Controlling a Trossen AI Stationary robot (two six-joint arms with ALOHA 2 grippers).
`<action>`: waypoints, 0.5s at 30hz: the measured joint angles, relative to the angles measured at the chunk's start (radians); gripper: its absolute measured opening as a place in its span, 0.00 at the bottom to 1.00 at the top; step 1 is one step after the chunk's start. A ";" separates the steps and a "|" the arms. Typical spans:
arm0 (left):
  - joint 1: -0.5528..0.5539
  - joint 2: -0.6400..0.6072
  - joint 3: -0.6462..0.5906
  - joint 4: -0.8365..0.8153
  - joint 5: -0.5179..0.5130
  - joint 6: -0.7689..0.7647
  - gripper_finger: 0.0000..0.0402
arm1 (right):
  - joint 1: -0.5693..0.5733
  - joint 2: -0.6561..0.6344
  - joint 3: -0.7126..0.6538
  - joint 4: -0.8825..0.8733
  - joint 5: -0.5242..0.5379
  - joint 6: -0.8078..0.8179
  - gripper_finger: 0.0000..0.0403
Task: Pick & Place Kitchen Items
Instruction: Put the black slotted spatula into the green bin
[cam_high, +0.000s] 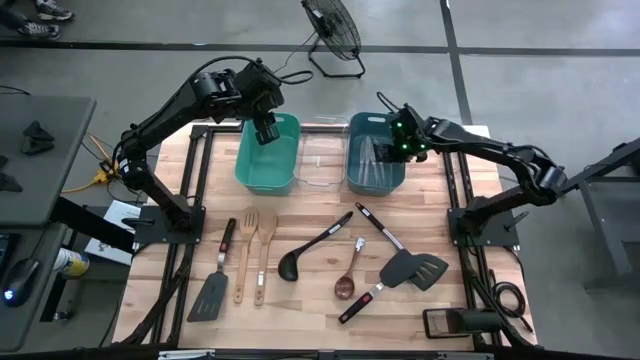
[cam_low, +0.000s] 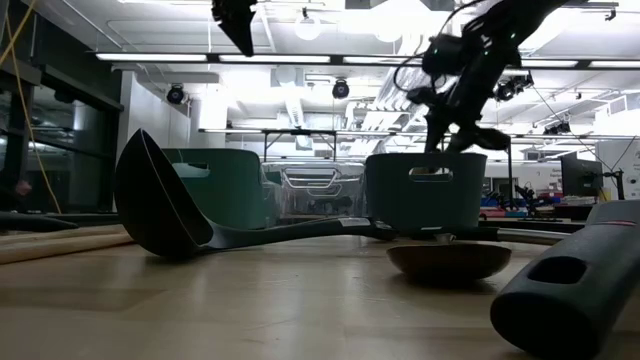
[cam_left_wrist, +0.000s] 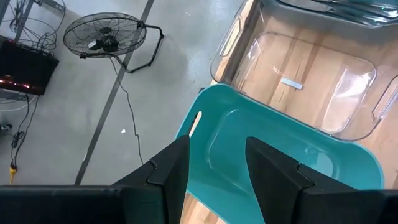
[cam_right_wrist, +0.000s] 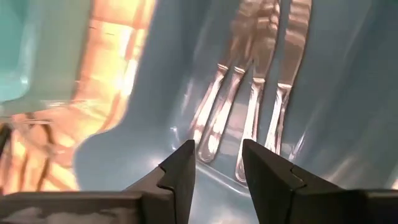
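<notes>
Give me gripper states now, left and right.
Left gripper: open, empty, above the green bin.
Right gripper: open, empty, over the cutlery in the blue bin.

No readable text, labels, brands or numbers — none on bins, utensils, table or room.

Arms: we see two, dark, jointed, black cables looped along them.
Left pincer (cam_left_wrist: 214, 171): two black, flat, angular fingers.
Right pincer (cam_right_wrist: 217, 171): same black fingers; green lights glow at its wrist.
</notes>
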 joint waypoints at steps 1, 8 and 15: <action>0.000 0.000 0.000 0.000 0.000 -0.003 0.38 | 0.000 -0.016 0.000 0.001 0.001 -0.004 0.30; 0.000 0.000 0.000 0.001 0.003 -0.022 0.38 | 0.000 -0.125 0.000 0.009 -0.003 -0.063 0.29; 0.000 0.000 0.000 0.001 0.005 -0.034 0.38 | 0.002 -0.203 0.000 0.007 -0.036 -0.109 0.29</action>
